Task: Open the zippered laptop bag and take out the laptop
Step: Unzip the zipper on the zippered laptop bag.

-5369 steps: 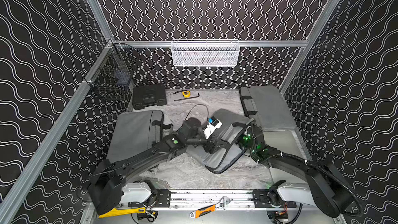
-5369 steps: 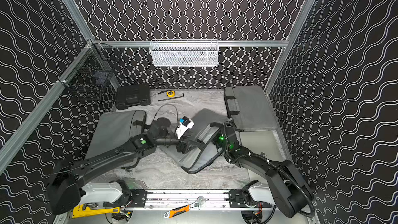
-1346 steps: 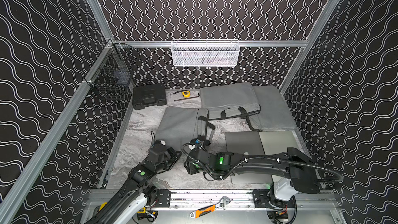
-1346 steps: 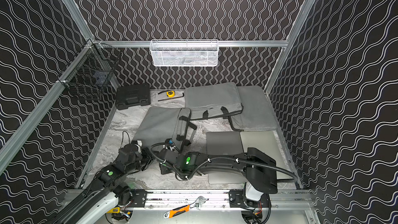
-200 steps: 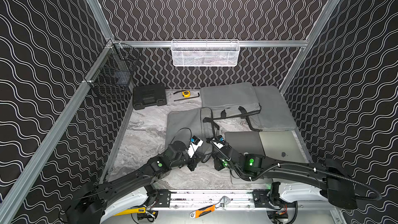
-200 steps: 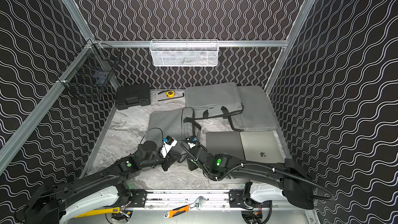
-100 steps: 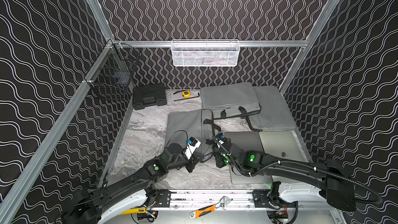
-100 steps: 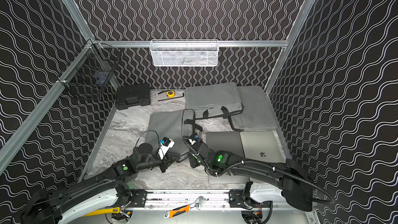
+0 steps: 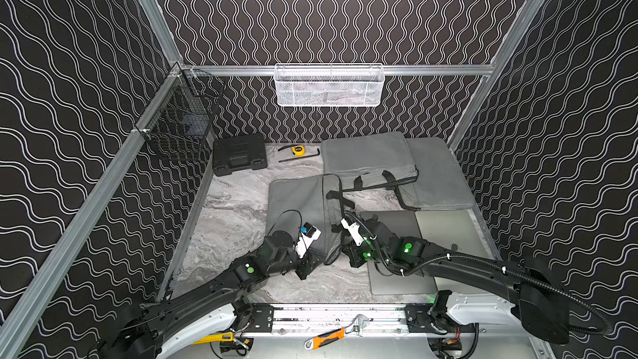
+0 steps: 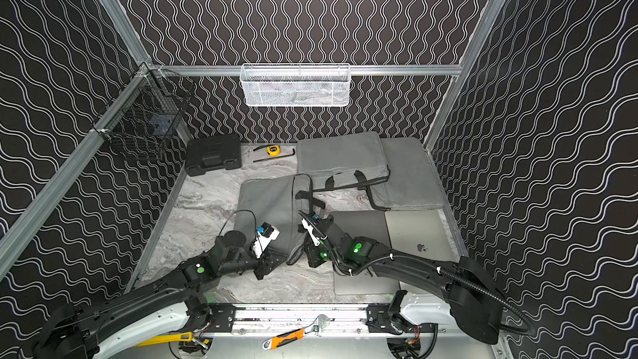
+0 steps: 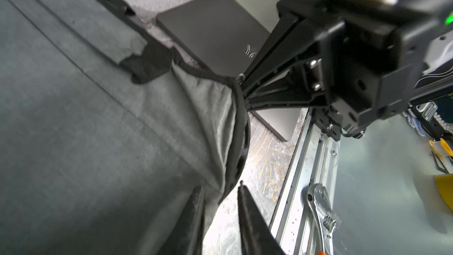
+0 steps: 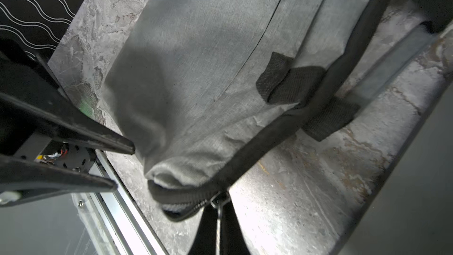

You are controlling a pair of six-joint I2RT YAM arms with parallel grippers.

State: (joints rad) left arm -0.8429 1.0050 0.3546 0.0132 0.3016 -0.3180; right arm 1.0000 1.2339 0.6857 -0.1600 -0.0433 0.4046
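The grey laptop bag (image 9: pixel 298 207) (image 10: pixel 267 207) lies flat mid-table, its black handles toward the right. My right gripper (image 12: pixel 218 208) (image 9: pixel 343 255) is shut on the metal zipper pull (image 12: pixel 217 202) at the bag's near right corner. There the zipper (image 12: pixel 181 208) is parted a little. My left gripper (image 11: pixel 219 188) (image 9: pixel 305 272) stands open at the same near corner. The bag's edge (image 11: pixel 230 180) sits just past its fingertips and nothing is held. In the right wrist view the left gripper (image 12: pixel 120 165) shows beside the corner. The laptop is hidden inside the bag.
A dark grey laptop (image 9: pixel 397 236) and a silver one (image 9: pixel 448 233) lie right of the bag. Two more grey bags (image 9: pixel 366 157) (image 9: pixel 435 174) lie at the back right. A black case (image 9: pixel 238 153) and a tape measure (image 9: pixel 298 149) sit at the back, a wrench (image 9: pixel 331 334) on the front rail.
My left gripper's jaws have parted and let go of the bag's near corner. The right gripper stays shut on the zipper pull. The bag has barely moved.
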